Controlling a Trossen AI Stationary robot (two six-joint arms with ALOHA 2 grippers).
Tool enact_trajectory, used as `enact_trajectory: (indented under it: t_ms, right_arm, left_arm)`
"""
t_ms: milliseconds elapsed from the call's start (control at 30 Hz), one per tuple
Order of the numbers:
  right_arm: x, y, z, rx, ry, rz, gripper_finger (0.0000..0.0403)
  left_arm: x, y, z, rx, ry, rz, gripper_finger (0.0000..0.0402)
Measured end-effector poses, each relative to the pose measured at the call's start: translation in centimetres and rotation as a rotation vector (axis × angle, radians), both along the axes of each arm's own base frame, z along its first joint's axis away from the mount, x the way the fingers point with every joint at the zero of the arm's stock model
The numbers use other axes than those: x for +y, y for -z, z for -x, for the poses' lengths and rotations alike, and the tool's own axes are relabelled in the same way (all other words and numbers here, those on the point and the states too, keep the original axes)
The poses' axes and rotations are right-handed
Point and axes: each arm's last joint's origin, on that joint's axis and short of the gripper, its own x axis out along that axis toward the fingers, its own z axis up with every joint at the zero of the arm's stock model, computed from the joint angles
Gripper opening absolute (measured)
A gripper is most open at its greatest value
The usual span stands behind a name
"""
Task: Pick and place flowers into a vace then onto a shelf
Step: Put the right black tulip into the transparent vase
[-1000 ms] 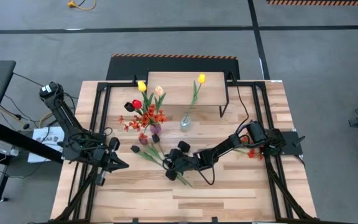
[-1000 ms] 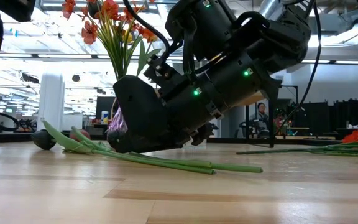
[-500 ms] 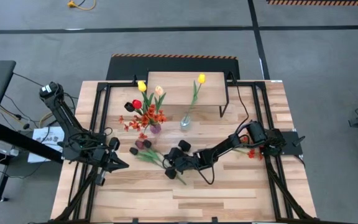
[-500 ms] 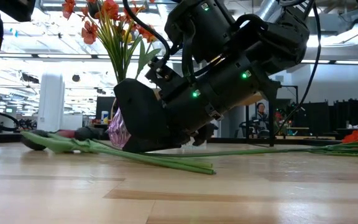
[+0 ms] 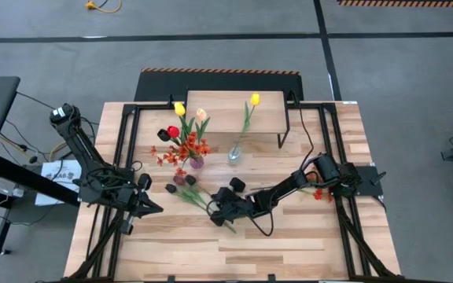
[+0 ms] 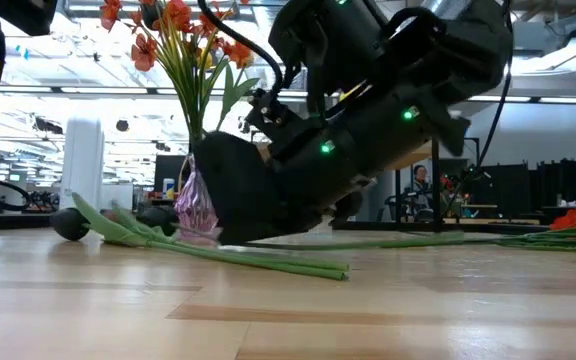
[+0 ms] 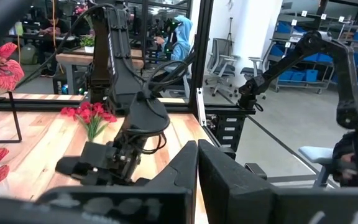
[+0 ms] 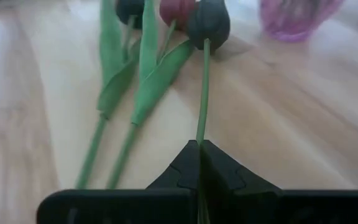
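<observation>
While right gripper (image 8: 199, 149) pinches stem of dark tulip (image 8: 209, 22) lying on table (image 5: 289, 244), stem runs straight ahead from fingertips, head far end, near pink vase (image 5: 197, 163). Left gripper (image 5: 154, 207) clenched, empty, parked at left edge, farther off.

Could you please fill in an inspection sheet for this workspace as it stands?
Surface: plank tabletop, bare at the front.
Job's things: purple vase with bouquet; clear vase with yellow tulip; shelf; loose tulips; red flowers under the right arm.
Clutter: nothing seen.
Grippers: right gripper shut on a dark tulip's stem; left gripper shut, empty.
Cables: along both arms.
Surroundings: papers; person far behind.
</observation>
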Motion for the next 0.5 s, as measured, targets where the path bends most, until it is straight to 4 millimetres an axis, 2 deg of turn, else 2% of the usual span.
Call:
enact_trajectory:
  t_ms: [233, 500]
  right_arm:
    - [1.2, -4.0, 1.8, 0.059, 0.045, 0.105, 0.0001]
    - [3.0, -8.3, 4.5, 0.144, -0.077, 0.010, 0.0000]
  left_arm:
    - [0.0, 0.0, 0.0, 0.003, 0.000, -0.003, 0.0000]
    - [0.0, 0.0, 0.0, 0.004, 0.000, 0.002, 0.0000]
